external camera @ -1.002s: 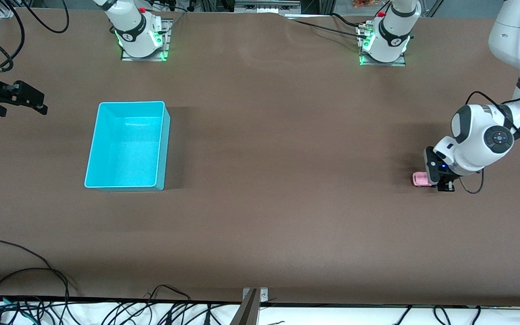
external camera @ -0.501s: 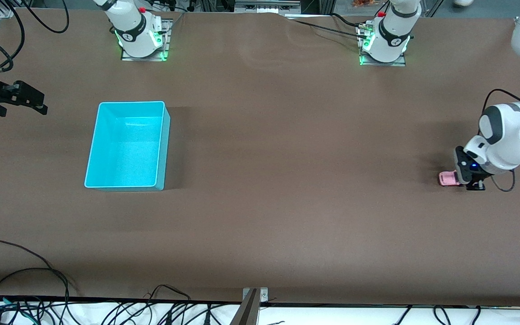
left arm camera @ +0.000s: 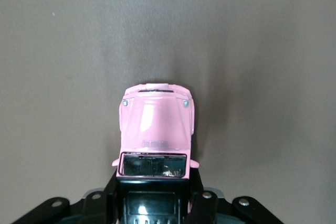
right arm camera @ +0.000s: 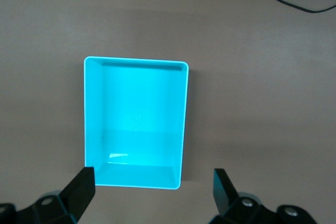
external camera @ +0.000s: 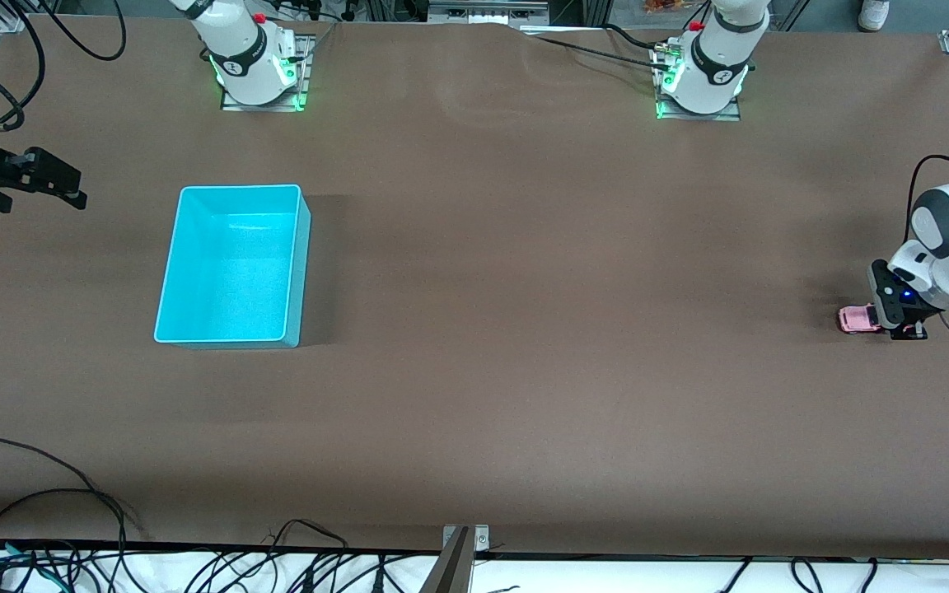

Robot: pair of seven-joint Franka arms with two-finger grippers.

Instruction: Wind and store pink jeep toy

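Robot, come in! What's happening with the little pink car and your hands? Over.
Left gripper shut on pink jeep toy, low at the table's left-arm end. Right gripper open, waiting above turquoise bin. Nothing in the way.

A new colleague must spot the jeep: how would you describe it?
Find the brown table, then its left arm's end. There the left pincer grips the pink jeep toy on the tabletop: tiny, boxy, pink, unlike the large turquoise bin.
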